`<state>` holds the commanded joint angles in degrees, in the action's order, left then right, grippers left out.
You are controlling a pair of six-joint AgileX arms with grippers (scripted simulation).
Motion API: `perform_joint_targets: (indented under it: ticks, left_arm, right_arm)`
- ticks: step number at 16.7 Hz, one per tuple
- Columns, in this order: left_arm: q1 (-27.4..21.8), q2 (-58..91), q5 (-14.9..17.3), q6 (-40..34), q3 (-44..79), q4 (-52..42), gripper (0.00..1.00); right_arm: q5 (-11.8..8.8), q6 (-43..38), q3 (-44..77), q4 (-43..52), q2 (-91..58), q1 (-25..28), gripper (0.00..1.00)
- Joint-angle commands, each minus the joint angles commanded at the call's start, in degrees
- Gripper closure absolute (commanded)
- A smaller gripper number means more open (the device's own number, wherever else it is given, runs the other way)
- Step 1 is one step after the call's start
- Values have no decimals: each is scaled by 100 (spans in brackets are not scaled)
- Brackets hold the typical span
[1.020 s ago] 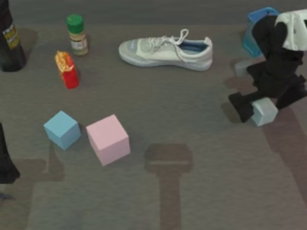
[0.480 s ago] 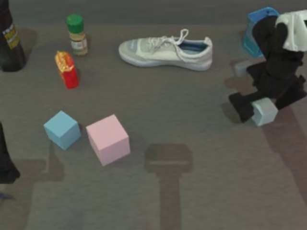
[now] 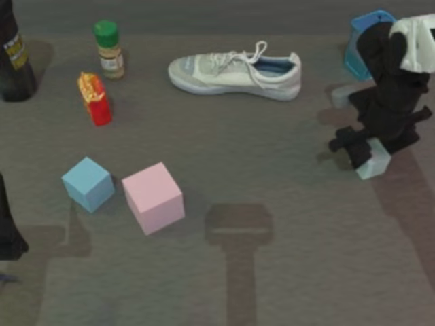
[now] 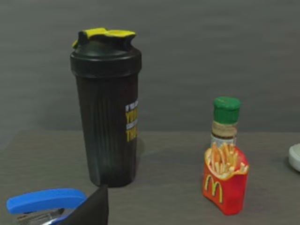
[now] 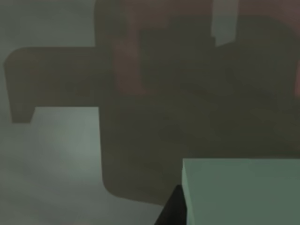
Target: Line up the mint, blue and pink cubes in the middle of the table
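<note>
The small mint cube sits at the table's right side, and my right gripper is shut on it, one dark finger on either side. In the right wrist view the mint cube fills a corner, with a dark finger against its side. Over on the left, the light blue cube and the larger pink cube rest close together, untouched. My left arm stays parked at the left edge.
A grey-white shoe lies at the back middle. A red fries box, a green-capped spice bottle and a black shaker stand back left. A bright blue cup is behind the right arm. A blue stapler lies by the left gripper.
The right gripper's fingers have drawn together onto the mint cube, which they stood wide around before. The left arm and the other cubes have not moved.
</note>
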<state>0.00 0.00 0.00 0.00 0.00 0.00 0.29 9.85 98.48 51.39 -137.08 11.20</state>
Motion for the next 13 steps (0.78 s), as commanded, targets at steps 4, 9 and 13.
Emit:
perform_joint_targets:
  ticks: [4,9,13]
  left_arm:
    - [0,0,0,0,0,0,0]
    - [0,0,0,0,0,0,0]
    - [0,0,0,0,0,0,0]
  right_arm:
    - [0,0,0,0,0,0,100]
    - [0,0,0,0,0,0,100]
    - [-33,-11,240,301,258,9,100]
